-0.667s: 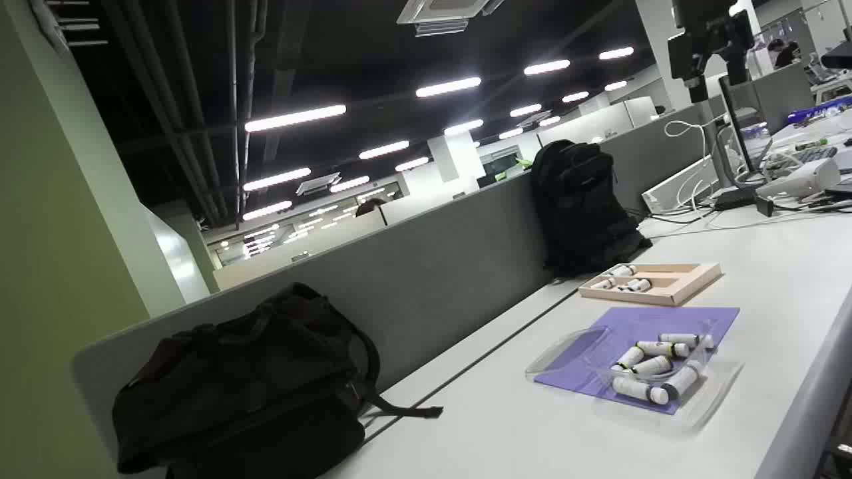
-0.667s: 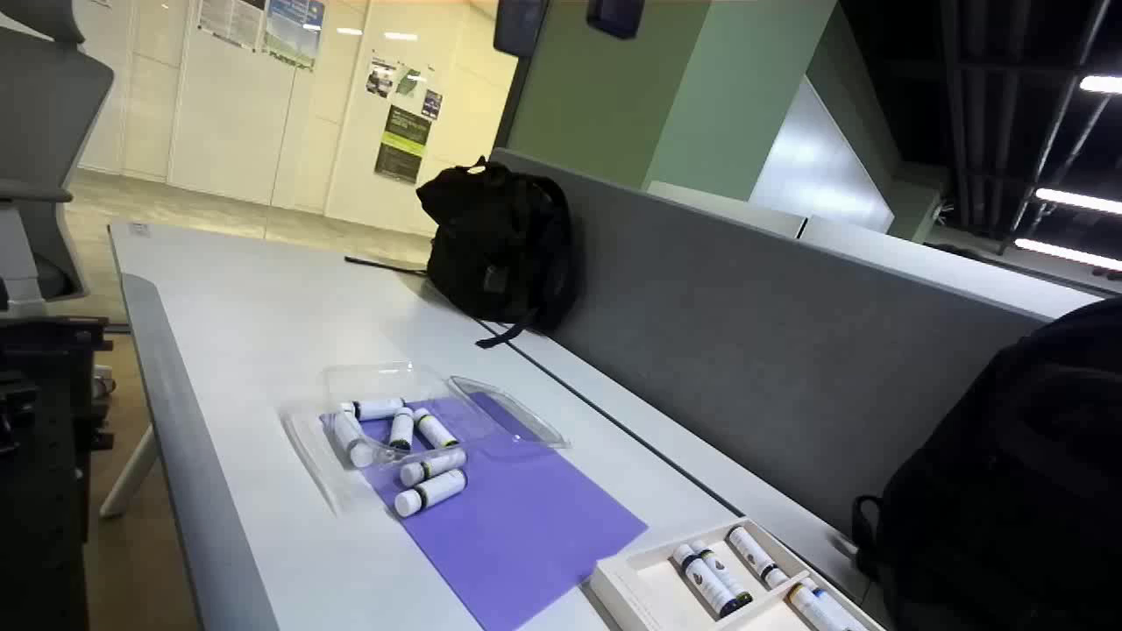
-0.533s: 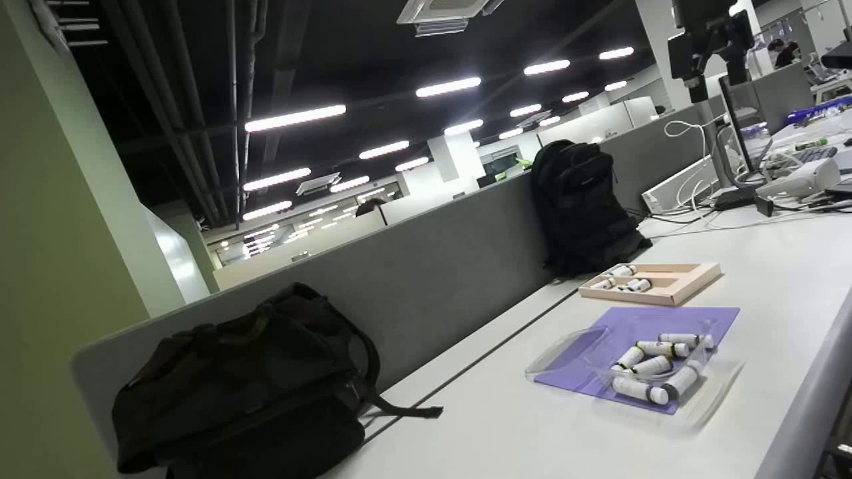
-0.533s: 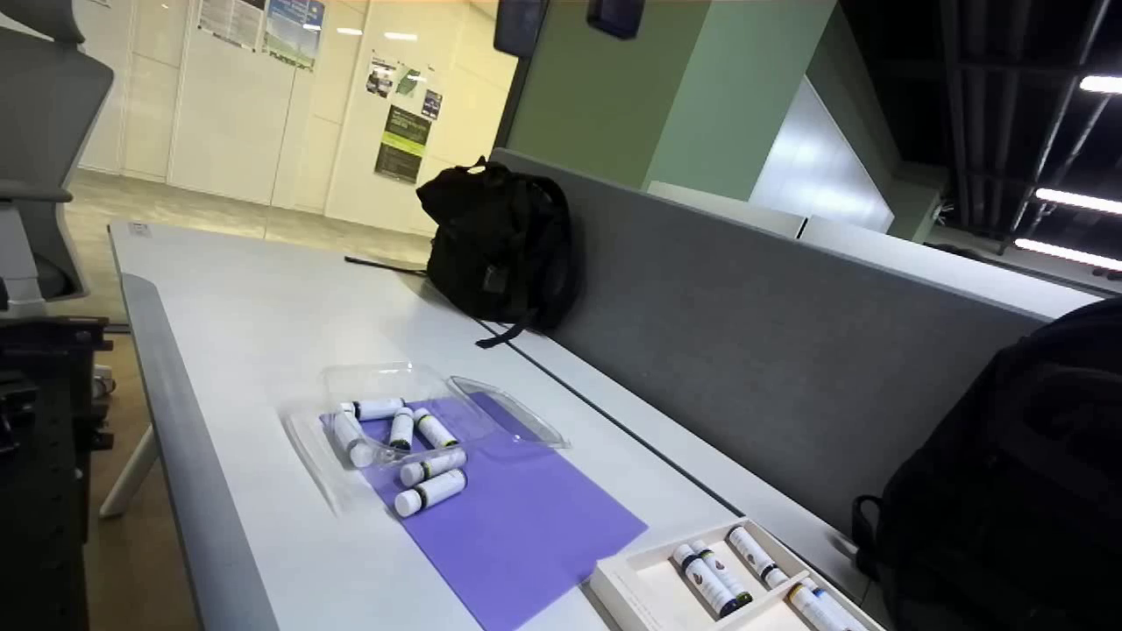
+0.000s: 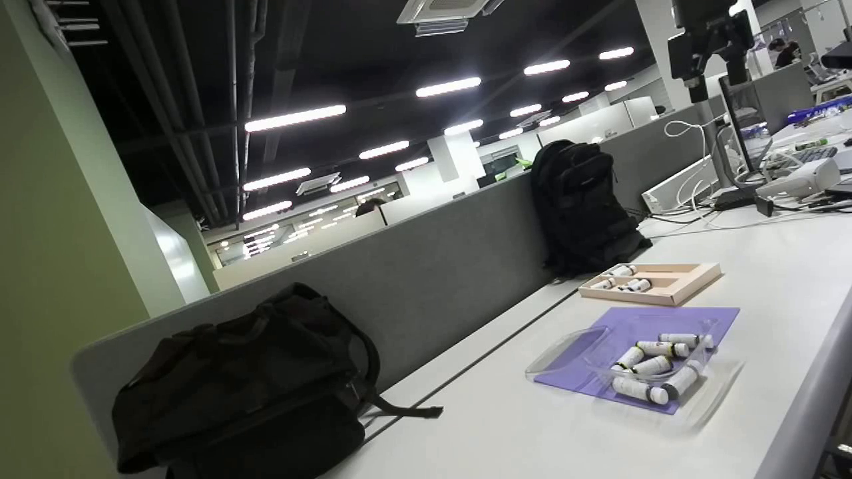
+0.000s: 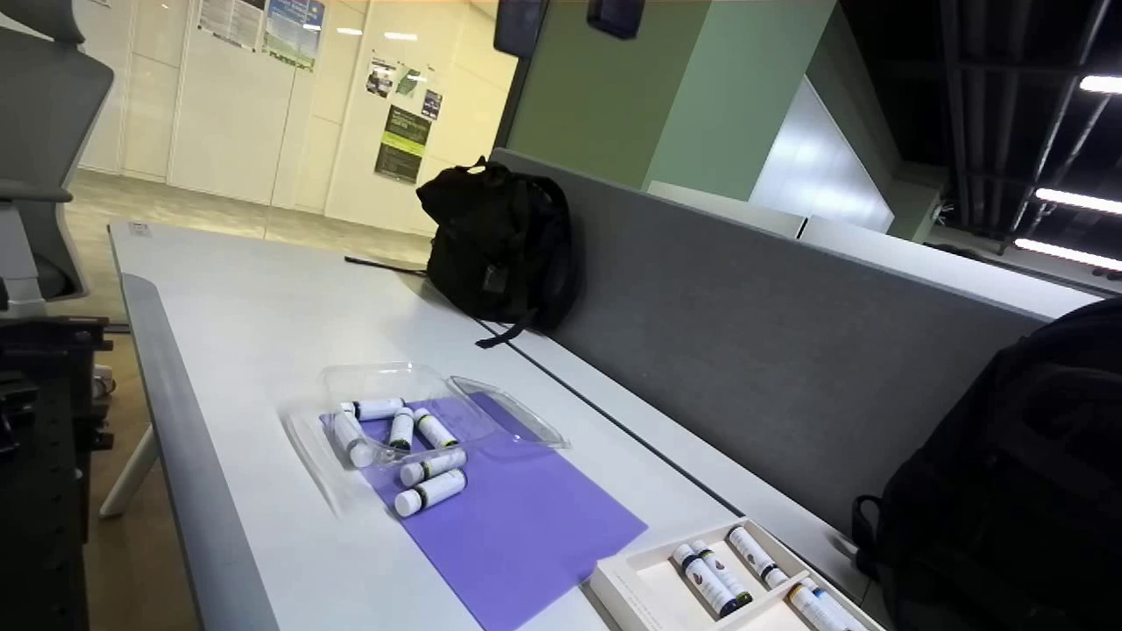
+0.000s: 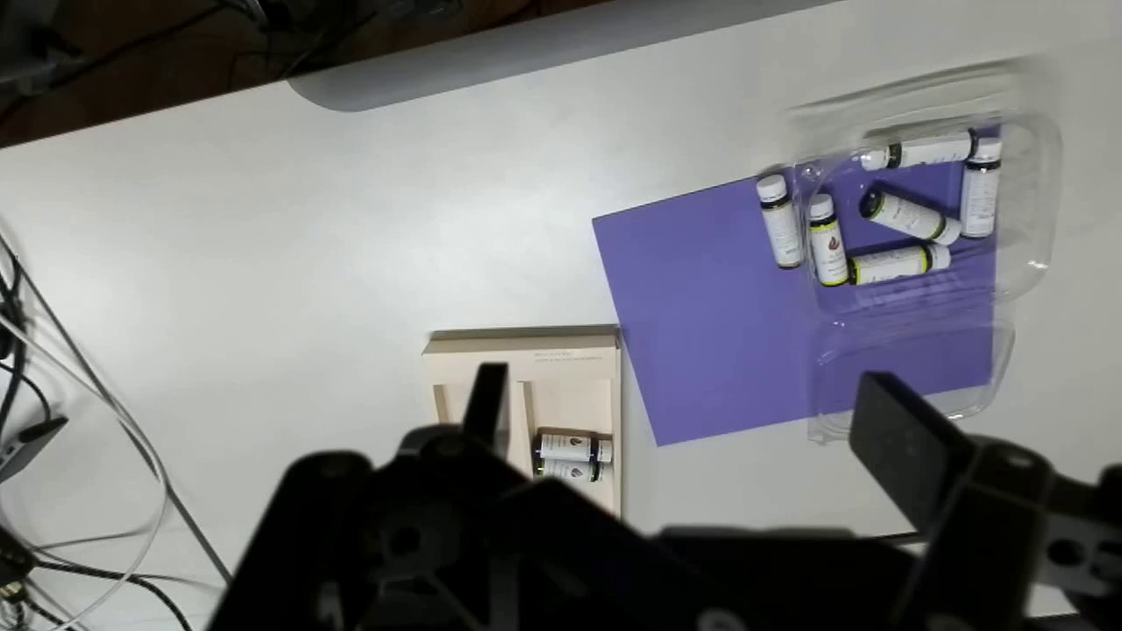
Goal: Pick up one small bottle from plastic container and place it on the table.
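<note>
The clear plastic container [image 7: 1039,219] lies partly on a purple mat and holds several small white-labelled bottles [image 7: 980,197]. It shows in both exterior views [image 5: 719,392] [image 6: 302,451]. One bottle [image 7: 780,223] lies on the mat just outside the container wall, and shows there in an exterior view [image 6: 431,492]. The table [image 7: 307,245] is long and white. My gripper [image 7: 684,381] is open, with nothing between its fingers. In an exterior view the gripper [image 5: 717,85] hangs high above the desk, well away from the container.
A pale wooden box [image 7: 574,359] with compartments and several bottles stands by the purple mat [image 7: 714,307]. Black backpacks [image 5: 246,386] [image 5: 586,206] lean on the grey divider [image 5: 459,273]. Cables [image 7: 96,386] and a monitor [image 5: 735,126] are at one end of the desk.
</note>
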Available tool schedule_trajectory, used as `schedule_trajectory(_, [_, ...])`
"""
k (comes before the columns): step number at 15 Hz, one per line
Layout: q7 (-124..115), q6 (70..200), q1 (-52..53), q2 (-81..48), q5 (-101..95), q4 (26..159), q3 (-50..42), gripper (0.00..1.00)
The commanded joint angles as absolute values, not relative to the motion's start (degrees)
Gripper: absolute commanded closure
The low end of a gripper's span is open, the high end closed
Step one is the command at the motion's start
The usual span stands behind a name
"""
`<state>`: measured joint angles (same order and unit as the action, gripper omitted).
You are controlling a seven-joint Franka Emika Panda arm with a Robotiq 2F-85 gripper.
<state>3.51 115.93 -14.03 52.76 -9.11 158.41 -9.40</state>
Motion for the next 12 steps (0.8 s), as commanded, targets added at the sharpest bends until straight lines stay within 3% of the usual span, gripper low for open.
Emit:
schedule_trajectory(1, [4.0, 116.6, -11.8, 51.5, -8.6, 159.3, -8.8, 0.0])
schedule_trajectory(12, [7.6, 142.0, 12.2, 25.6, -5.2, 160.2, 8.3, 0.0])
